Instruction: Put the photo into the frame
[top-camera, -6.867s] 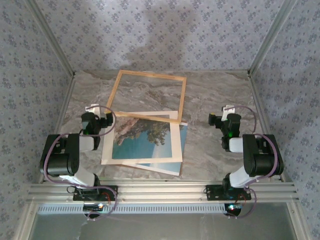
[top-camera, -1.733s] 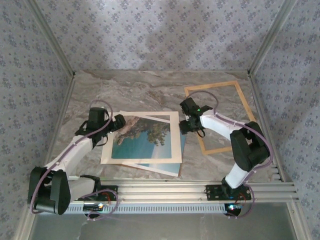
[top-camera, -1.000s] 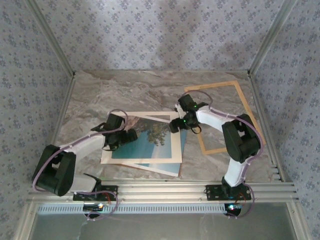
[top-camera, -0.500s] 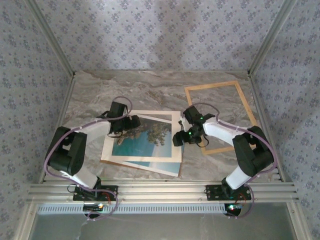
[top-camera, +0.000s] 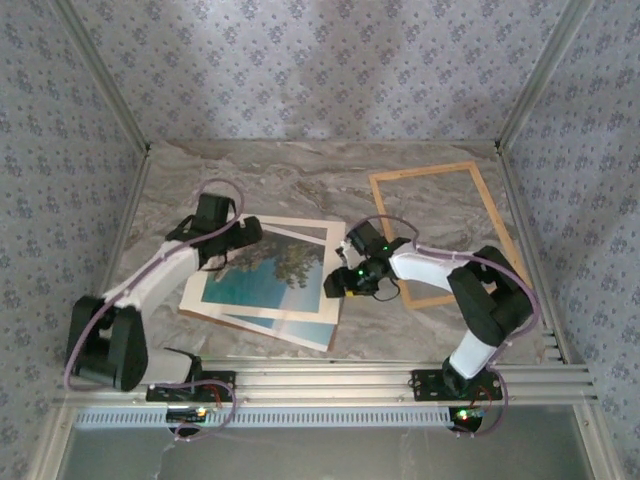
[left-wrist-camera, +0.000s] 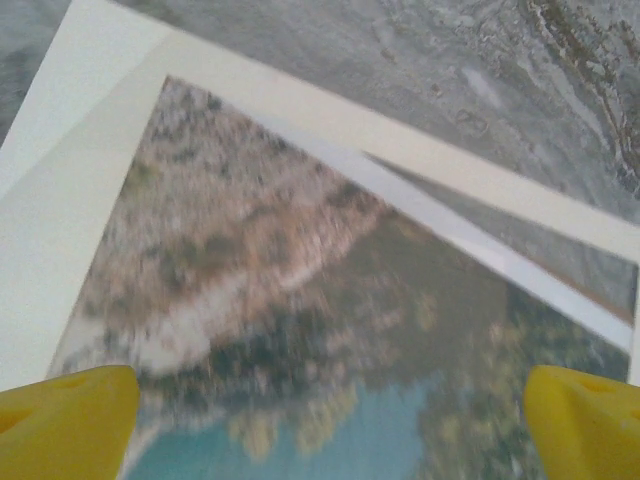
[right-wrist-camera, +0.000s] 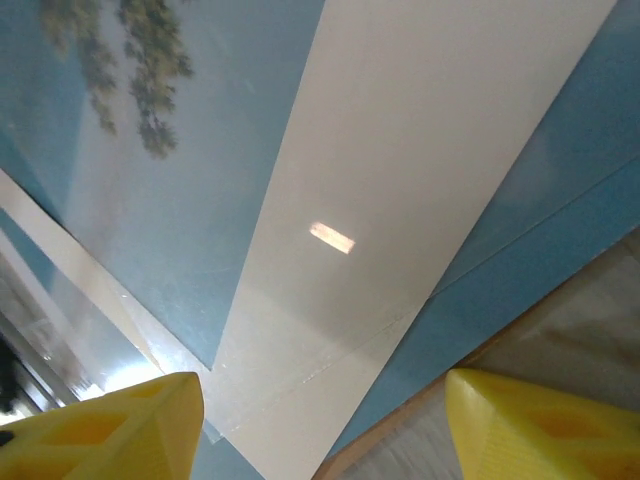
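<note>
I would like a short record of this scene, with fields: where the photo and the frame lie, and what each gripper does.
photo: flat on the table, left of centre, over a second sheet lying askew
frame: flat at the far right, empty, apart from the photo
left gripper: open, above the photo's far left corner
right gripper: open, above the photo's right border

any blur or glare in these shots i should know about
Left wrist view: the photo is soft and smeared, likely motion blur. Right wrist view: sharp, with a small bright glare patch on its pale border. Top external view: evenly lit, a faint shadow on the back wall.
</note>
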